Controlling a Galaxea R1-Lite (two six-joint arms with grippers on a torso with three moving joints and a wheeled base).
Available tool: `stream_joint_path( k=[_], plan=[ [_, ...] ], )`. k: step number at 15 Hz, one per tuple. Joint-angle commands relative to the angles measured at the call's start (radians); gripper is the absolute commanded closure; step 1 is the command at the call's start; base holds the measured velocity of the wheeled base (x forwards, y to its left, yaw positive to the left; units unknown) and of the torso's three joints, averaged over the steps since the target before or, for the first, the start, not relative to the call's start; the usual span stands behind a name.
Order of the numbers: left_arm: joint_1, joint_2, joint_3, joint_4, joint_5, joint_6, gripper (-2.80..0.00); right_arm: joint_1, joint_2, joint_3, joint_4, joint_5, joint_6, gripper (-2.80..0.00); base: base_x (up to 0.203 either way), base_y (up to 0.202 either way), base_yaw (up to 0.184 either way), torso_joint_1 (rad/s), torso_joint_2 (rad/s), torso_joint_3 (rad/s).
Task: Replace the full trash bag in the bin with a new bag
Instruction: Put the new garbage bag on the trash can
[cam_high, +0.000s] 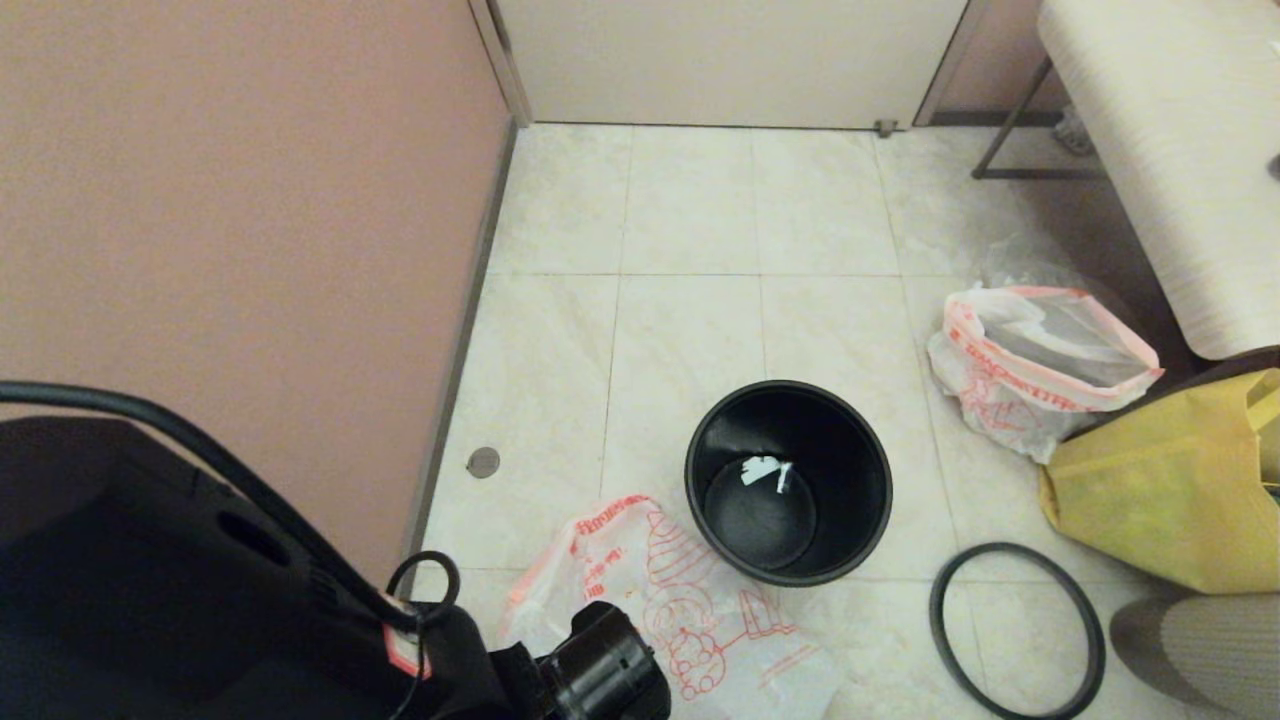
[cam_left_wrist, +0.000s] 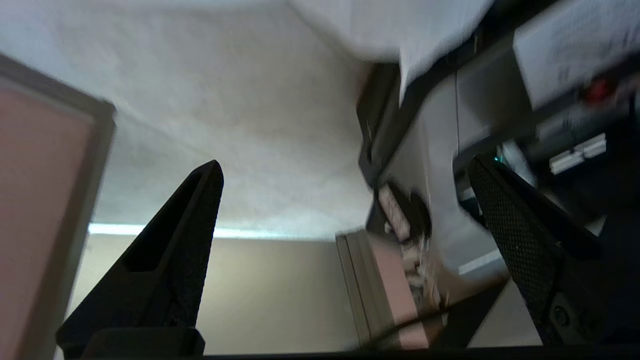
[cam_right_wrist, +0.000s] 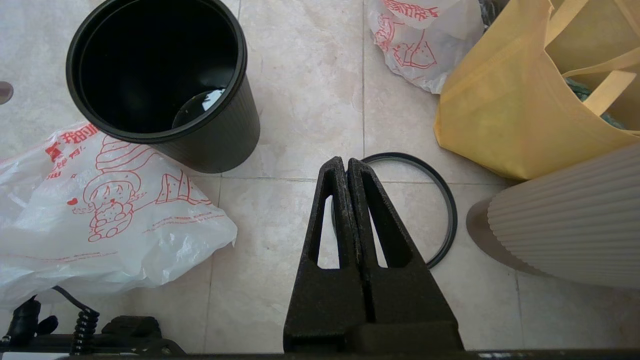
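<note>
bin: the small round black plastic bin (cam_high: 788, 480) stands upright mid-floor with no liner, just a white scrap at the bottom; bare tile all round its far side.
hoop: the thin dark grey hoop (cam_high: 1018, 630) lies flat on the tile right of the bin, not touching it.
new bag: the limp white cartoon-print plastic bag (cam_high: 680, 605) is sprawled flat, its edge just beside the bin's near-left wall.
full bag: the lumpy translucent white bag with the red-orange band (cam_high: 1035, 365) sits far right, against the yellow fabric tote (cam_high: 1165, 490).
left gripper: left gripper (cam_left_wrist: 345, 200) has fingers spread wide, nothing between them, well above the floor by the pink wall (cam_high: 230, 220).
right gripper: right gripper (cam_right_wrist: 347, 167) has fingers pressed together, empty, held high and pointing toward the hoop.
</note>
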Motion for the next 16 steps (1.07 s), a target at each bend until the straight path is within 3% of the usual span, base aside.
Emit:
stream_joint_path(
  k=[1,4,7,9,10,13,16],
  plan=[
    [-0.005,0.055,-0.042,-0.003,0.009,-0.001,-2.80,0.000,0.000,0.000,0.000,0.000,0.000,0.00,0.000,0.000,0.000,0.000,0.00,0.000],
    [-0.004,0.078,-0.071,0.001,0.043,0.010,-2.80,0.000,0.001,0.000,-0.001,0.000,0.000,0.00,0.000,0.000,0.000,0.000,0.00,0.000],
    [-0.014,0.062,-0.102,-0.012,0.097,0.063,-2.80,0.000,0.000,0.000,-0.001,0.000,0.000,0.00,0.000,0.000,0.000,0.000,0.00,0.000],
    [-0.028,0.055,-0.135,-0.059,0.133,0.052,-2.80,0.000,0.000,0.000,0.001,0.000,0.000,0.00,0.000,0.000,0.000,0.000,0.00,0.000],
    [-0.048,0.050,-0.139,-0.067,0.133,-0.003,-2.80,0.000,0.000,0.000,-0.001,0.000,0.000,0.00,0.000,0.000,0.000,0.000,0.00,0.000],
    [-0.101,0.066,-0.150,-0.012,0.121,-0.267,-2.80,0.000,0.001,0.000,0.000,0.000,0.000,0.00,0.000,0.000,0.000,0.000,0.00,0.000],
    [-0.092,0.099,-0.275,0.228,0.002,-0.494,-2.80,0.000,0.000,0.000,-0.001,0.000,0.000,0.00,0.000,0.000,0.000,0.000,0.00,0.000]
  ],
)
